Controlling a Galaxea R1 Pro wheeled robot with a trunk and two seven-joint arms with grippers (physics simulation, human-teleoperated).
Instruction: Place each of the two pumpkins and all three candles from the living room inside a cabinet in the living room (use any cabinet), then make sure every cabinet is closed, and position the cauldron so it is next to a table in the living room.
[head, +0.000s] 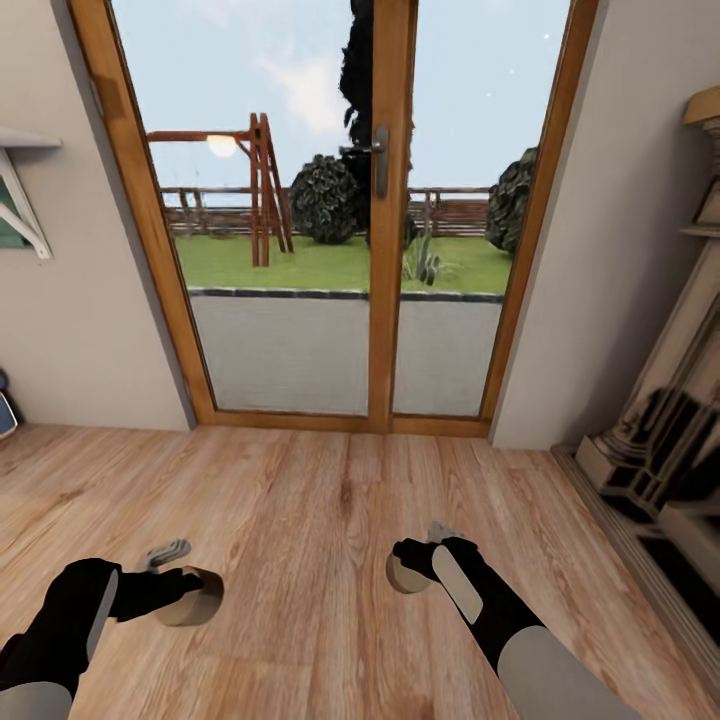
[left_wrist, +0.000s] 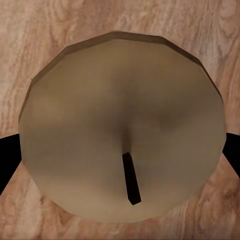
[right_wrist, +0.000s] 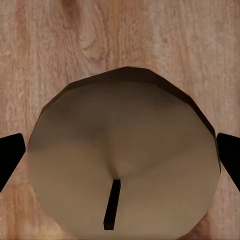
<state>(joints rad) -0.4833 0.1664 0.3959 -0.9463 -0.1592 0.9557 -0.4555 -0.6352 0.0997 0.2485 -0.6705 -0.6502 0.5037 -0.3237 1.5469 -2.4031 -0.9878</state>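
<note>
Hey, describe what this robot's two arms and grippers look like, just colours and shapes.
Both arms are matte black with pale grey panels along the forearms and light grey rounded segments nearer the body. The left gripper and right gripper are black with slim black fingers. No cables or markings are visible.

A: What's between the right gripper (right_wrist: 120, 160)'s black fingers (right_wrist: 10, 155)?
B: A beige-grey candle (right_wrist: 125, 160), top facing the camera, its dark wick (right_wrist: 112, 204) pointing to six o'clock. Fingers flank it at three and nine.
A: Behind it?
B: Wooden floor (right_wrist: 75, 40), from twelve o'clock outward
</note>
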